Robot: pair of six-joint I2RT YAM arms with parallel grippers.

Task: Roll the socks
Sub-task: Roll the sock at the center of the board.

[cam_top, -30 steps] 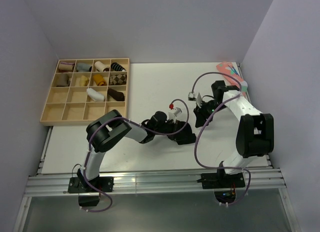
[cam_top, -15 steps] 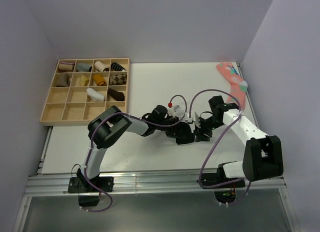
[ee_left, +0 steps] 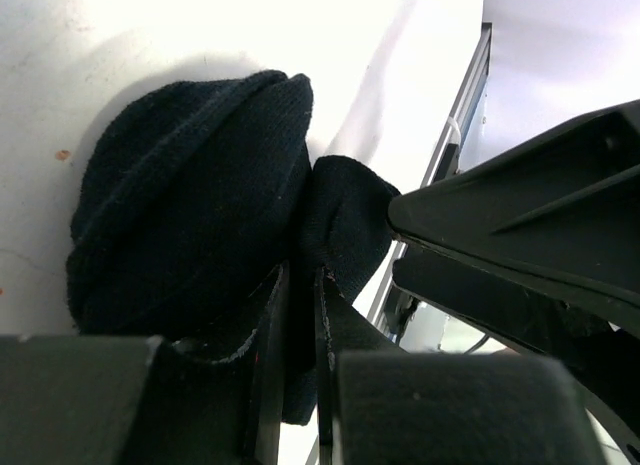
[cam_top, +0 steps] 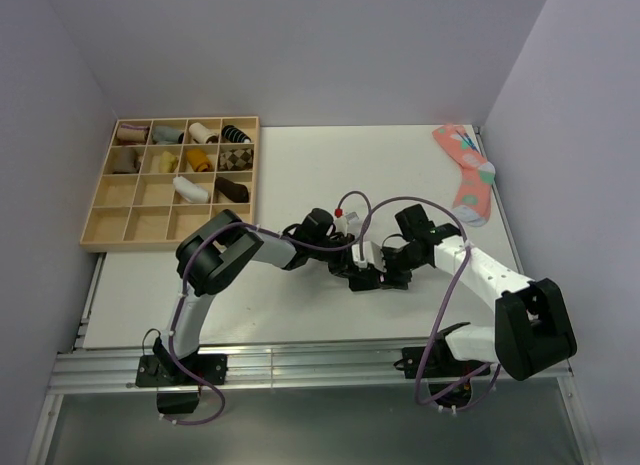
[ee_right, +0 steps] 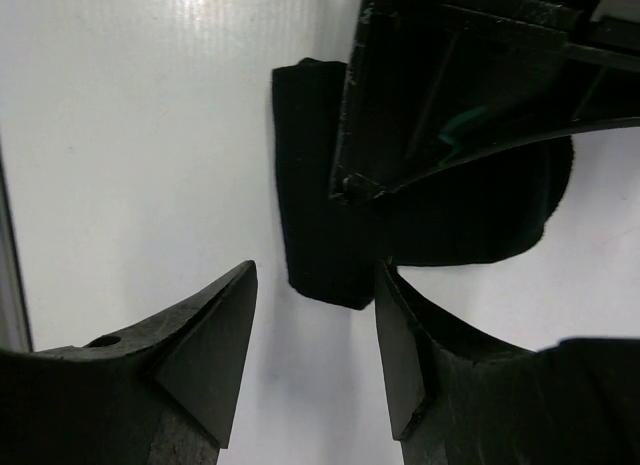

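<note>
The black sock (ee_left: 190, 215) lies on the white table as a thick, partly rolled bundle. A loose flap of it is pinched between the fingers of my left gripper (ee_left: 300, 285), which is shut on it. In the right wrist view the sock (ee_right: 320, 225) shows under the left gripper's body, and its near end reaches in between the tips of my open right gripper (ee_right: 315, 275). From above, the left gripper (cam_top: 362, 275) and the right gripper (cam_top: 393, 273) meet over the sock near the table's middle front.
A wooden compartment tray (cam_top: 150, 243) holding several rolled socks stands at the back left. A coral-pink spotted sock (cam_top: 468, 175) lies at the back right. The table's front rail (ee_left: 455, 135) runs close behind the bundle in the left wrist view.
My right arm has swung in from the back right, down to the black sock, and its jaws have opened wider. The left gripper has kept its hold and shifted slightly.
</note>
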